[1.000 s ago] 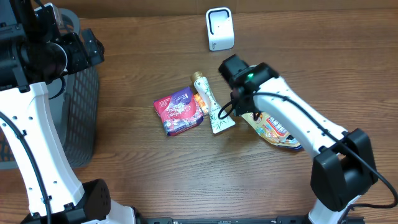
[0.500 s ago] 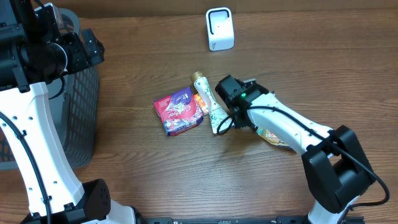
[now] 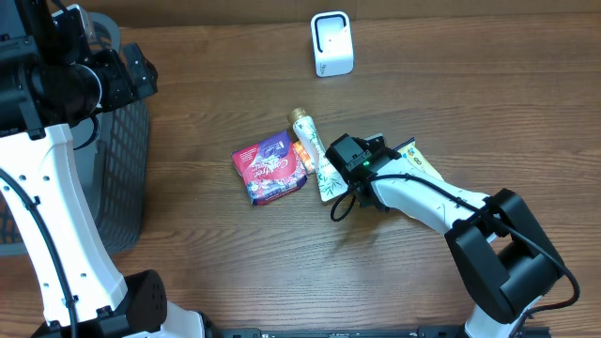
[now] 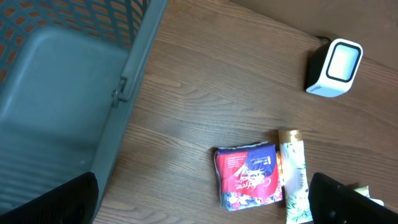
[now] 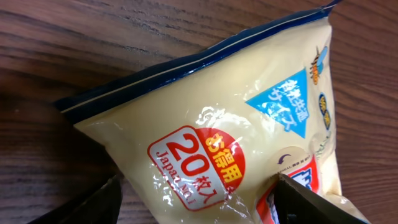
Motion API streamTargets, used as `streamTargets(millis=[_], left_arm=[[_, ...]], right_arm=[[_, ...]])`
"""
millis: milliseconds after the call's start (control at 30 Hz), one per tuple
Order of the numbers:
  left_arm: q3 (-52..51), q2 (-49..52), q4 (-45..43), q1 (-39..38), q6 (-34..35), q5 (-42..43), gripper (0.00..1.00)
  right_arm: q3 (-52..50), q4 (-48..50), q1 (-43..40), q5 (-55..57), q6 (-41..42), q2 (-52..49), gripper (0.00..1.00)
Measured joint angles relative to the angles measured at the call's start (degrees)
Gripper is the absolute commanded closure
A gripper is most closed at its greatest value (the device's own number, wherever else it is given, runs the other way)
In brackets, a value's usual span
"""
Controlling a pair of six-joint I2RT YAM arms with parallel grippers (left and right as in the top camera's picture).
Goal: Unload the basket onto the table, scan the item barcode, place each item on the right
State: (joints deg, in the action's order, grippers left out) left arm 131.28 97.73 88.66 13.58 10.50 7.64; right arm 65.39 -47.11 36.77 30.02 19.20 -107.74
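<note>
Right gripper [image 5: 205,208]: jaws wide, nothing gripped, straddling the yellow plastic snack pouch with blue seam [image 5: 211,112], flat on the wooden table [image 3: 235,263] right beneath. The seam runs 8-to-2 o'clock in the wrist view. White box scanner [image 3: 331,42]: 12 o'clock overhead. Left gripper [image 4: 202,208]: fully open, empty, by the grey mesh basket [image 3: 127,178] at 9 o'clock. Right arm's call.

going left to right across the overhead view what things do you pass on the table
basket → red packet → tube → yellow bag; the white scanner is left out because it sits farther back, within the tube's span.
</note>
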Motion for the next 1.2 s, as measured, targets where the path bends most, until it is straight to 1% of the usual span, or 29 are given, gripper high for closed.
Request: streamTargets(millis=[67,133,167,267,333,433,600,767,933,967,1000,1033,1100,1200], left_arm=[[0.0,0.0,0.0,0.0,0.0,0.0,0.00],[0.0,0.0,0.0,0.0,0.0,0.0,0.00],[0.0,0.0,0.0,0.0,0.0,0.0,0.00],[0.0,0.0,0.0,0.0,0.0,0.0,0.00],[0.0,0.0,0.0,0.0,0.0,0.0,0.00],[0.0,0.0,0.0,0.0,0.0,0.0,0.00],[0.0,0.0,0.0,0.0,0.0,0.0,0.00],[0.0,0.0,0.0,0.0,0.0,0.0,0.00],[0.0,0.0,0.0,0.0,0.0,0.0,0.00],[0.0,0.0,0.0,0.0,0.0,0.0,0.00],[0.0,0.0,0.0,0.0,0.0,0.0,0.00],[0.0,0.0,0.0,0.0,0.0,0.0,0.00],[0.0,0.0,0.0,0.0,0.0,0.0,0.00],[0.0,0.0,0.0,0.0,0.0,0.0,0.00]], right_arm=[[-1.5,2.3,0.0,0.7,0.0,0.0,0.22],[-2.5,4.7,-0.2,1.6,0.0,0.2,0.27],[-2.8,5.6,-0.3,1.8,-0.1,0.3,0.31],[-3.3,6.5,-1.5,2.0,-0.1,0.4,0.61],[-3.7,6.6,-2.4,2.2,-0.3,0.4,0.78],[-3.8,6.7,-3.6,2.6,-0.4,0.4,0.96],[-3.6,6.2,-4.9,1.7,-0.1,0.7,0.97],[0.2,0.5,-7.5,-3.4,0.8,0.5,0.96],[11.0,-8.7,-11.4,-15.0,1.3,-0.1,0.96],[14.4,-10.1,-12.2,-18.3,1.2,-0.1,0.96],[18.7,-12.3,-13.4,-24.1,0.4,-0.1,0.96],[19.4,-12.7,-13.7,-24.7,0.2,-0.1,0.96],[23.4,-14.4,-15.3,-33.1,-0.8,-0.1,0.96],[25.7,-14.3,-17.6,-44.5,-2.7,-0.1,0.96]])
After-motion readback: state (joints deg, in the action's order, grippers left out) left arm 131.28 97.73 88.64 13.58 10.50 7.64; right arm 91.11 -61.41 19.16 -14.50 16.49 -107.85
